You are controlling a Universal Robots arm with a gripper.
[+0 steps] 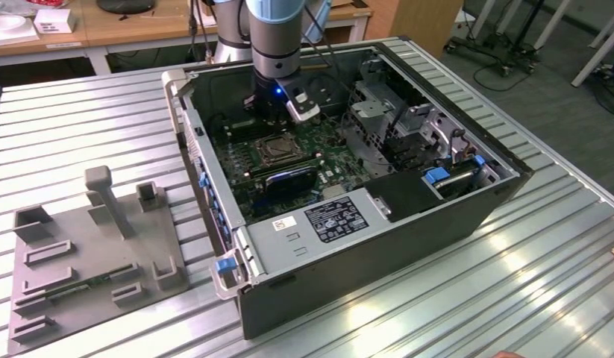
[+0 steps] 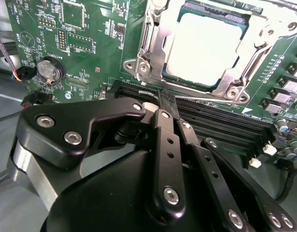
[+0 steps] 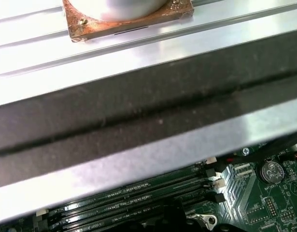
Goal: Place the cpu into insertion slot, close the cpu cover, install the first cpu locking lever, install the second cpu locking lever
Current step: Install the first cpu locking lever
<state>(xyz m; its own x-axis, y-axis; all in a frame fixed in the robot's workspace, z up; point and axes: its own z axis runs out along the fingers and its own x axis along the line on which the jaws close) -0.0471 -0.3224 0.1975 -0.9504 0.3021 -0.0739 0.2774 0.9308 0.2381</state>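
from the exterior view's left i see a grey fixture plate (image 1: 88, 257) lying on the ribbed metal table (image 1: 545, 261), well apart from the open computer case (image 1: 386, 246). the arm (image 1: 271, 37) reaches down into the case, and its gripper (image 1: 274, 110) hangs over the green motherboard (image 1: 321, 160), just beside the insertion slot (image 1: 259, 149) on the side away from the camera. further to the exterior view's right stand the metal drive bays (image 1: 406, 119).

in the second wrist view a round coin cell (image 2: 48, 70) sits on the board, and the gripper (image 2: 167, 100) has its black fingers (image 2: 162, 140) drawn narrow, close together, with nothing that i can see between them. their tips are over the long black memory slots (image 2: 220, 121). beyond those, the cpu (image 2: 206, 48) lies flat in its socket, dull silver top up, and the cpu cover (image 2: 153, 48) frames it. i cannot tell how the levers stand.

in the first wrist view the case's edge (image 3: 138, 121) crosses in front of the memory slots.
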